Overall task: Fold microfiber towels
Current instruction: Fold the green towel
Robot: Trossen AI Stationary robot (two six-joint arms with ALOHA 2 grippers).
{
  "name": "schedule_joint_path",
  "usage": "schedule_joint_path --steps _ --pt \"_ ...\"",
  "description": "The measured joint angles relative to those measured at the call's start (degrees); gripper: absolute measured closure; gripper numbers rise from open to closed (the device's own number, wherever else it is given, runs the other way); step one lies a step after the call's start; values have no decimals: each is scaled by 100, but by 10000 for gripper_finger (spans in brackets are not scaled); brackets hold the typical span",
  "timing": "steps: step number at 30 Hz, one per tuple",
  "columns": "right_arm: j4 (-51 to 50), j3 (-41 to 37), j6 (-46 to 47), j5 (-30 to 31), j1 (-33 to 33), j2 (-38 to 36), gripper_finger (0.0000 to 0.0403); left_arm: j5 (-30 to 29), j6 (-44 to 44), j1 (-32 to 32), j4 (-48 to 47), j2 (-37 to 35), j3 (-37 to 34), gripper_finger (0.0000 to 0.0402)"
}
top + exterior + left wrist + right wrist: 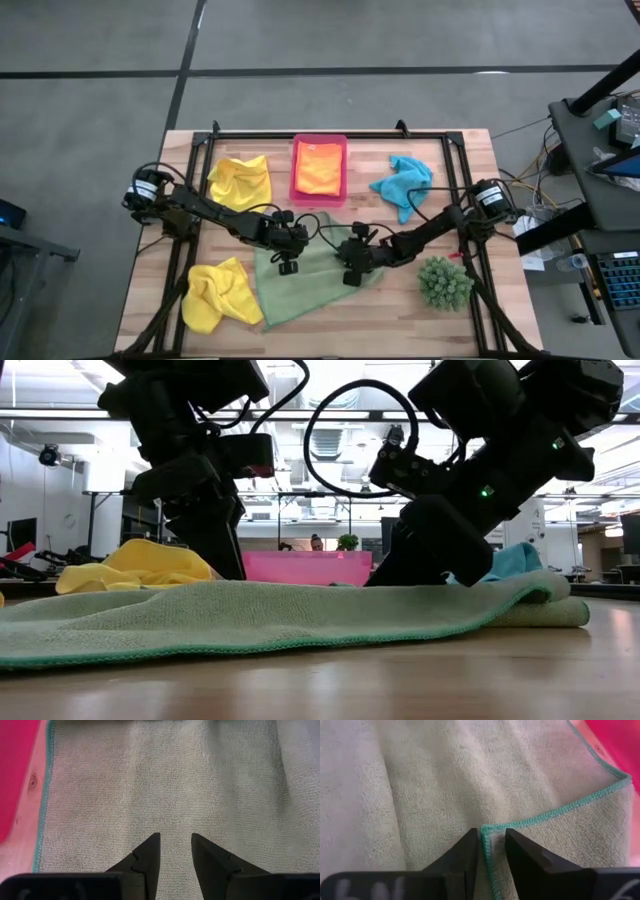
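Note:
The light green towel [300, 282] lies spread at the table's middle, and its right part is folded over onto itself [545, 603]. My left gripper [175, 839] stands on the towel's left half [288, 264], its fingers a narrow gap apart with flat cloth between them. My right gripper [492, 834] is at the folded-over part [352, 274], part open around a teal-hemmed corner. Two yellow towels [242, 181] [220, 294] lie at the left. An orange towel [319, 167] lies in the pink tray [296, 185]. A turquoise towel [402, 184] lies crumpled at the far right. My left gripper comes steeply from above, and its fingertips [152, 845] reach the flat upper face of the green towel [175, 800]; nothing is pinched between them. My right gripper has the hemmed corner of the towel's upper layer [487, 831] between its two open fingers, slanting down from the table's right. The corner still lies on the layer beneath it.
A spiky green plant [444, 283] stands close to the right arm near the front right. A black frame [330, 134] runs round the work area. Bare wood shows at the near edge [380, 325].

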Motion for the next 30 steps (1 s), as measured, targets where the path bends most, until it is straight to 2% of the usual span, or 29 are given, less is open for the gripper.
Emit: schedule_joint_path --steps 5,16,30 --pt "-9 0 -3 1 -37 0 284 0 -1 0 0 0 -2 306" --pt "-2 2 -17 5 -125 -1 285 1 -2 1 2 0 -4 306" --pt "-16 5 -17 -49 -123 -38 380 0 -1 2 2 0 -4 306"
